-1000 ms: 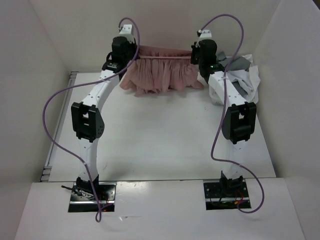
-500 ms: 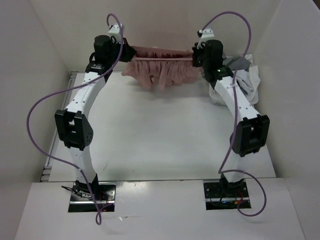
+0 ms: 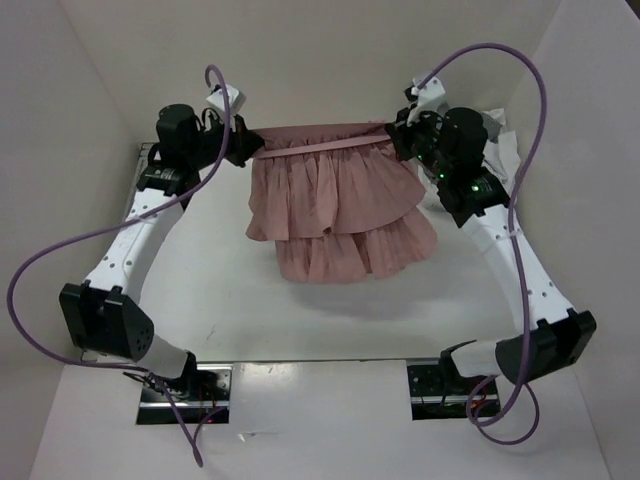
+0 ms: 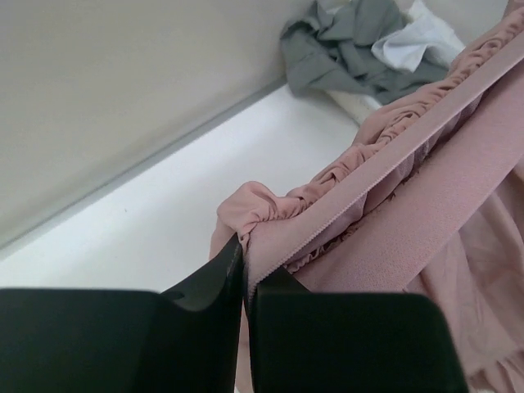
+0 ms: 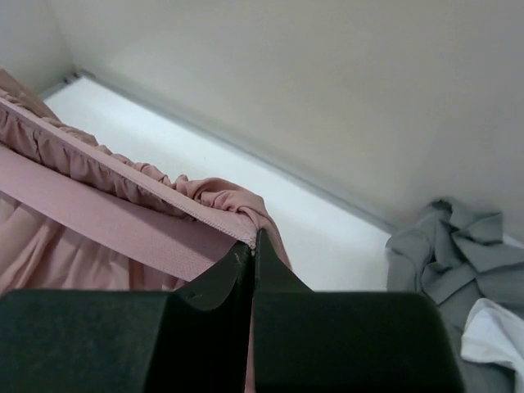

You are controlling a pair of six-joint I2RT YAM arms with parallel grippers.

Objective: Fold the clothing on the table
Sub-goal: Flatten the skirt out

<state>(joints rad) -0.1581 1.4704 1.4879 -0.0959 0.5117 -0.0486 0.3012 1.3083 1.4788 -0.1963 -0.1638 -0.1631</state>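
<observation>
Clothing, pinched at both ends of its flat waistband. Fingers of left gripper pressed together on the band's left corner, gathered fabric bunched just past the tips. Fingers of right gripper clamped tight on the right corner. Stretched taut between the two, lifted over the far half of the table, ruffled tiers hanging down. Cannot tell whether the hem touches the tabletop. By the far right corner, crumpled grey garment touching white garment.
</observation>
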